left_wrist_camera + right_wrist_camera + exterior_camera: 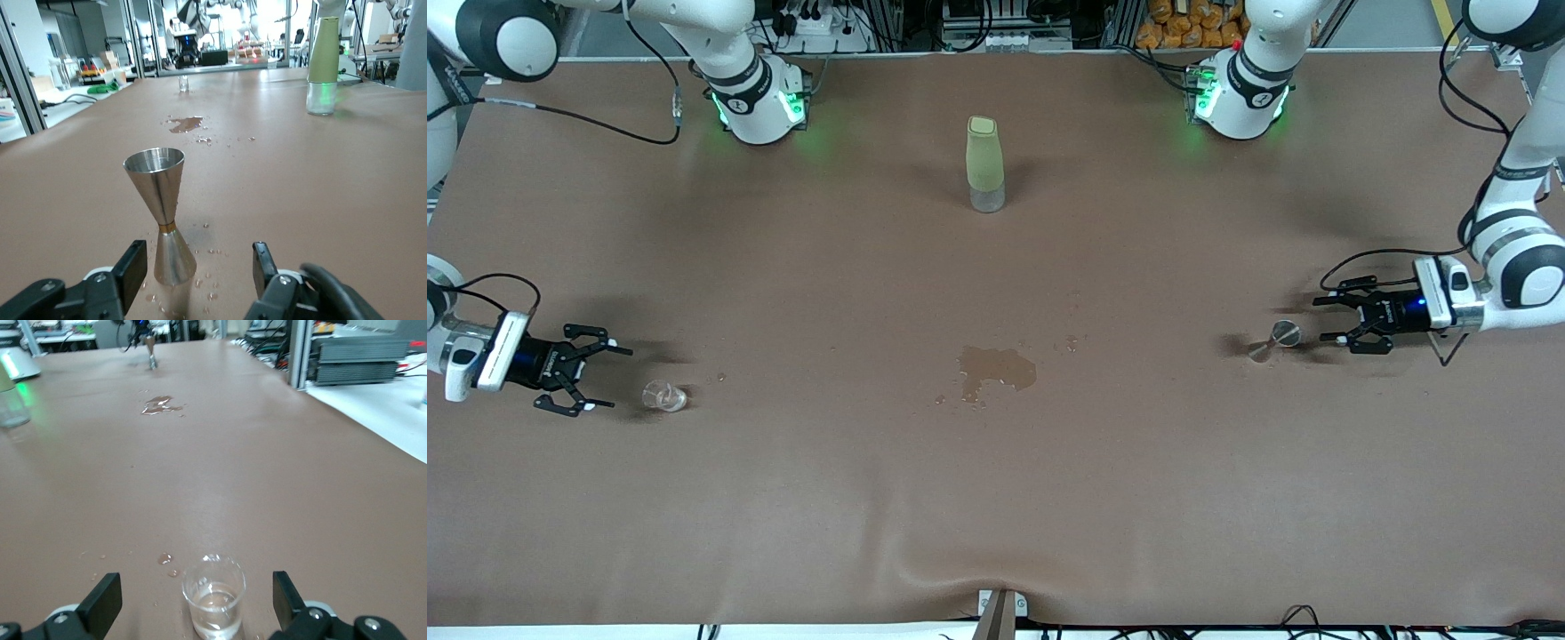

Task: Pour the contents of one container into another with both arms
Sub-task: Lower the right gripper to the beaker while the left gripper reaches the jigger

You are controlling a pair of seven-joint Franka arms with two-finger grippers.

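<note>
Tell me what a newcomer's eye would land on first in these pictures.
The wet spill darkening the middle of the brown table, nearer the front camera than the tall pale-green bottle. Then the two arms low at the table's ends: the left tool has its fingers just short of the steel jigger, not gripping it, and the right tool is open just short of the small glass cup.

Even overhead light is falling on the brown table cover (996, 498), throwing soft shadows under both grippers. Ahead of the left gripper (200, 273), windows are glaring white, while the small hourglass steel jigger (162, 217) is catching bright reflections. Background past the right gripper (193, 603) is blurring.
</note>
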